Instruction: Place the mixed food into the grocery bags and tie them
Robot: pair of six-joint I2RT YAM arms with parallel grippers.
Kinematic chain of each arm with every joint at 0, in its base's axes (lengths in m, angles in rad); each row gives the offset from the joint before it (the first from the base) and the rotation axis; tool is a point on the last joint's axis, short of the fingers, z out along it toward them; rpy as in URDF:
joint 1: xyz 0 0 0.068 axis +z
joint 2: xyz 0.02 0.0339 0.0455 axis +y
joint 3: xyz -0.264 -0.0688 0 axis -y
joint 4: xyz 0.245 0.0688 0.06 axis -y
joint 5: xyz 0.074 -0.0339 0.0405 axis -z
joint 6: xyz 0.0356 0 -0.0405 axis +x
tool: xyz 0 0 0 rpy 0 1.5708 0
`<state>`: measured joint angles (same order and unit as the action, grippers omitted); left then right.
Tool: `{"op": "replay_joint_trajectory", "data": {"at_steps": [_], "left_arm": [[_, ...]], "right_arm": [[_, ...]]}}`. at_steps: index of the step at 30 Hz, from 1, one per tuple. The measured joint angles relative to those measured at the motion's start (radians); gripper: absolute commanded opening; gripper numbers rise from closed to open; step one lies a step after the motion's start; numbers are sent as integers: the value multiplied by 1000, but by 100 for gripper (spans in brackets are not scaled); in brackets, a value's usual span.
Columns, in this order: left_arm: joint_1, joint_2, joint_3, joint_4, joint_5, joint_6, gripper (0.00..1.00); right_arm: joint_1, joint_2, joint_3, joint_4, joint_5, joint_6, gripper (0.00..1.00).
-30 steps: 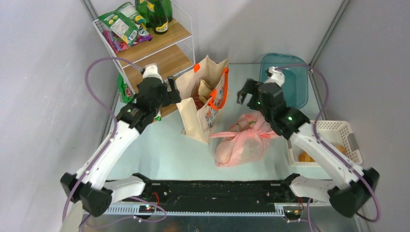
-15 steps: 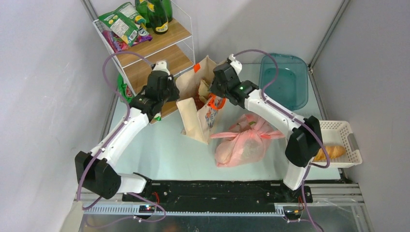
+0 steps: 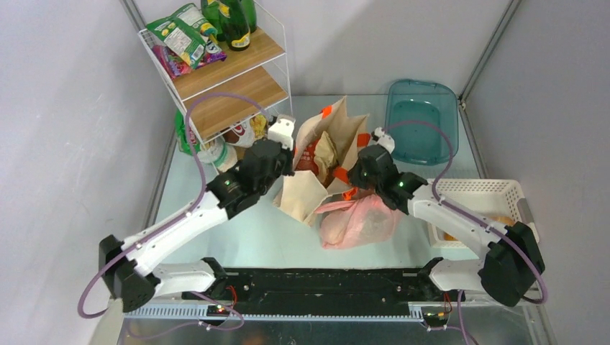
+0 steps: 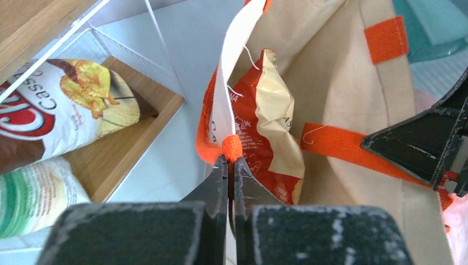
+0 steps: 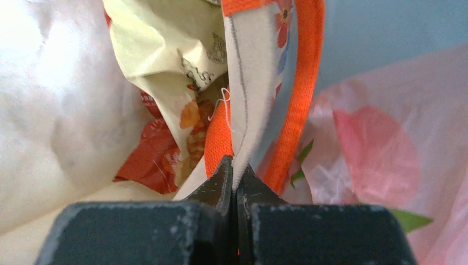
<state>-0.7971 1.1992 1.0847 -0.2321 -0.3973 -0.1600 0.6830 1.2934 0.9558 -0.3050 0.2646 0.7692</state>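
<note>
The beige tote (image 3: 306, 198) with orange handles stands mid-table, its mouth held apart. My left gripper (image 4: 232, 160) is shut on the orange handle (image 4: 232, 147) at the tote's left rim. My right gripper (image 5: 236, 172) is shut on the tote's right rim (image 5: 249, 99), beside its other orange handle (image 5: 302, 94). Red and cream snack packets (image 4: 265, 124) lie inside. The pink bag (image 3: 360, 223), filled and bunched, rests against the tote's right side; green bits show through it (image 5: 301, 153). A golden-brown bread roll (image 3: 451, 235) lies in the white basket, mostly hidden by my right arm.
A wire and wood shelf (image 3: 230, 79) at the back left holds dark green bottles (image 3: 234, 25) and snack bags (image 3: 180, 36). More snack bags (image 4: 66, 105) lie on its lowest board. The teal tray (image 3: 421, 115) stands at the back right, and the white lattice basket (image 3: 496, 194) at the right.
Both grippers went from open to shut, the left on the tote's handle, the right on its rim. Both arms moved in to the tote, which now stands wider open and slightly shifted.
</note>
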Motion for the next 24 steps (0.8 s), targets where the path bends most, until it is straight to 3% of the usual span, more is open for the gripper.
{"op": "replay_joint_trajectory", "data": {"at_steps": [8,9,10,12,16,20,22,24], "left_arm": [[-130,-226,-187,22,-126,87,0],[-140,-233,-189,21,-138,89,0],[-147,-236,-188,21,-156,89,0],[-145,-227,-167,-8,-198,77,0],[-93,-215,-118,-73,-234,32,0],[-75,-246,-116,-101,-224,-9,0],[-75,-264,-124,-103,-212,-18,0],[-75,-280,-134,-105,-195,-20,0]], "right_arm": [[146,-60,-193,60,35,-7,2],[151,-60,-204,67,34,-5,8],[154,-60,-214,79,32,-5,26],[148,-60,-218,105,5,-10,54],[109,-92,-206,107,-59,-38,76],[90,-201,-169,19,-50,-35,79],[89,-278,-141,-61,-7,5,93],[87,-331,-96,-170,43,75,99]]}}
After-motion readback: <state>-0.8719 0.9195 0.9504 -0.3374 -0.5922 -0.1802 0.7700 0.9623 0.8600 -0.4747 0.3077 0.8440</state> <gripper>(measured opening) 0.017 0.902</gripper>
